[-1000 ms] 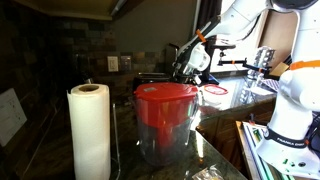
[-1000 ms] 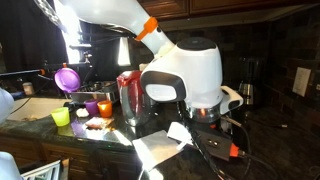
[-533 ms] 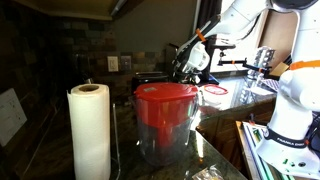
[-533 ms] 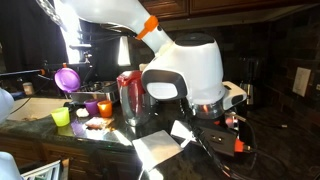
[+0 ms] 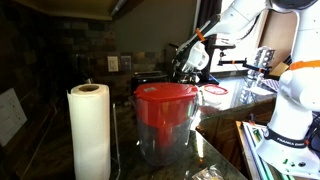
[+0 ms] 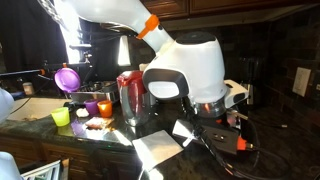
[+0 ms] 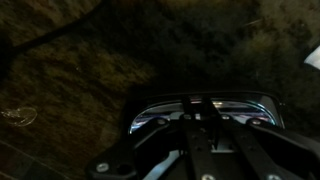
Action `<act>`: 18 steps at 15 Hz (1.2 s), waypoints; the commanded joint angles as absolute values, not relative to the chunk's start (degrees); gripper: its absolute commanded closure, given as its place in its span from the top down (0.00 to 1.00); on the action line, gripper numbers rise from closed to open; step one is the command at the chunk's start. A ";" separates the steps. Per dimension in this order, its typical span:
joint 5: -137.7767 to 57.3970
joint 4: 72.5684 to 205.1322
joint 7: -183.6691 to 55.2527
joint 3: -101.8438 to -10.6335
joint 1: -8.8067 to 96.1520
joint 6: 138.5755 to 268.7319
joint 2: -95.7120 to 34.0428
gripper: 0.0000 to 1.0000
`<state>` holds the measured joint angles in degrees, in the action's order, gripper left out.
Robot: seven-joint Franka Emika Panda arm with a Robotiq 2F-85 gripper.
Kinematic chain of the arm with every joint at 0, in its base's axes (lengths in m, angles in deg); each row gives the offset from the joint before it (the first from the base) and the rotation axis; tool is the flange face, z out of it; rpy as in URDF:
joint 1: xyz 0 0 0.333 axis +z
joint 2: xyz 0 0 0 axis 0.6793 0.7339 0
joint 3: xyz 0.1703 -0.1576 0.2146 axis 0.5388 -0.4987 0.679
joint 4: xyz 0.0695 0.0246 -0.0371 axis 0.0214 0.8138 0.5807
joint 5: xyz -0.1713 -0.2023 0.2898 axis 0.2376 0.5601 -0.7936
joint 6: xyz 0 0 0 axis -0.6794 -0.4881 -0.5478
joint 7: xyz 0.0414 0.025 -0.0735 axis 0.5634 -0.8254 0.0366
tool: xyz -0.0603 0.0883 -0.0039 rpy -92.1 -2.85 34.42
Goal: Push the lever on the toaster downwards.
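The toaster [image 5: 152,77] sits just above centre of the frame in an exterior view, mostly hidden behind the clear pitcher with red lid [image 5: 166,120] in the lower centre. In the wrist view the toaster [image 7: 205,110] fills the lower centre as a dark body with a bright metallic top edge.

The gripper [image 5: 184,68] hangs directly beside the toaster's right end in that exterior view, below the white arm [image 5: 240,20] entering from the upper right. In the wrist view the gripper [image 7: 200,135] rises from the bottom edge, its fingers drawn close together over the toaster's top.

Compared with the frames of the preceding second, the gripper and arm show a slight displacement near the toaster. Judgement: the approach is complete, but the downward stroke has not visibly started. The lever itself cannot be identified; contact cannot be confirmed.
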<state>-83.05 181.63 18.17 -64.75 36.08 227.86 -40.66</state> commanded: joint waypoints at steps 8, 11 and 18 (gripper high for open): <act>-78.32 182.08 15.52 -64.88 37.24 227.37 -40.26 0.04; -77.00 182.78 15.21 -64.71 37.28 226.89 -41.06 0.04; -76.62 184.24 14.11 -64.43 37.73 226.66 -42.23 0.04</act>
<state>-77.29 182.62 16.10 -64.75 36.85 227.79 -39.99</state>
